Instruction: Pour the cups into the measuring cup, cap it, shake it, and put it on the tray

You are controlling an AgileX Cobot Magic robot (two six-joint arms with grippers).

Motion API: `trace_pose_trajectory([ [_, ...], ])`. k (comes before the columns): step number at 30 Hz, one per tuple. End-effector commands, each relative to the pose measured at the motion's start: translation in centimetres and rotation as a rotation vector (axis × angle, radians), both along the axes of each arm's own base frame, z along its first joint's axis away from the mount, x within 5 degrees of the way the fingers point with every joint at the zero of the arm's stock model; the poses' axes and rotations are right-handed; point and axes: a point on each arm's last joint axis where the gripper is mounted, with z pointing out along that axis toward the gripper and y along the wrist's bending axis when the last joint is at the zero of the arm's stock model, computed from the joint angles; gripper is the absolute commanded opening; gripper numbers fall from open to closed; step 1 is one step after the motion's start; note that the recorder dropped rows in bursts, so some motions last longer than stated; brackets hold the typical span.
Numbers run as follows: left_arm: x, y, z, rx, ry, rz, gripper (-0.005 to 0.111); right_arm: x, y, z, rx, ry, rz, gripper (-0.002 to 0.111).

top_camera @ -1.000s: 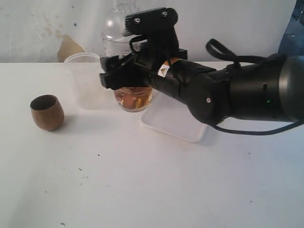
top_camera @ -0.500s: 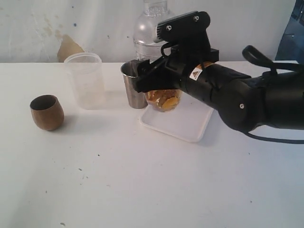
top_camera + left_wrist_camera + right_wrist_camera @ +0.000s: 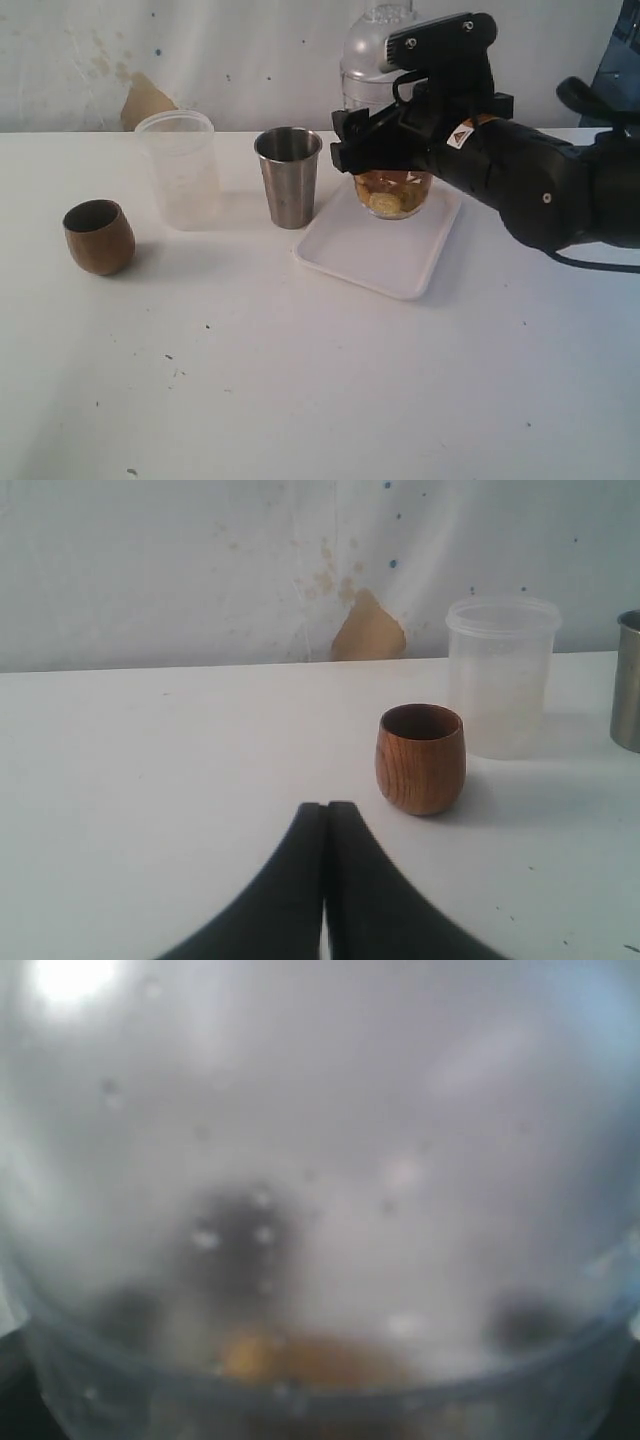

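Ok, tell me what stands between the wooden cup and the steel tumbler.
The frosted plastic cup stands between the wooden cup and the steel tumbler, touching neither; the exterior view shows it.

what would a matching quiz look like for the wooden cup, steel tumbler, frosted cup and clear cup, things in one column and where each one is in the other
Things
1. wooden cup
2. steel tumbler
3. frosted plastic cup
4. clear cup

Places
a. gripped by the right pincer, over the white tray
b. between the wooden cup and the steel tumbler
c. farthest left in the exterior view, standing apart
d. upright, just left of the white tray

Pairs: 1-c, 2-d, 3-b, 4-a
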Motion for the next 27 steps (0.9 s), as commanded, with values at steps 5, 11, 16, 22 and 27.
trace_pose_trajectory([
  [5, 0.0, 0.0, 0.0, 0.000, -0.012, -0.002, 0.000, -1.6, -2.5, 0.1, 0.183, -0.121, -0.027, 0.000],
  [11, 0.0, 0.0, 0.0, 0.000, -0.012, -0.002, 0.000, -2.9, -2.6, -0.9, 0.154, -0.109, 0.023, 0.000],
  [16, 0.0, 0.0, 0.0, 0.000, -0.012, -0.002, 0.000, -2.8, -2.5, 0.2, 0.115, -0.097, 0.022, 0.000],
  [22, 0.0, 0.0, 0.0, 0.000, -0.012, -0.002, 0.000, -2.9, -2.6, 2.5, 0.071, -0.090, 0.031, 0.000],
  [27, 0.0, 0.0, 0.0, 0.000, -0.012, -0.002, 0.000, -4.0, -2.9, 4.7, 0.094, -0.160, 0.034, 0.000],
])
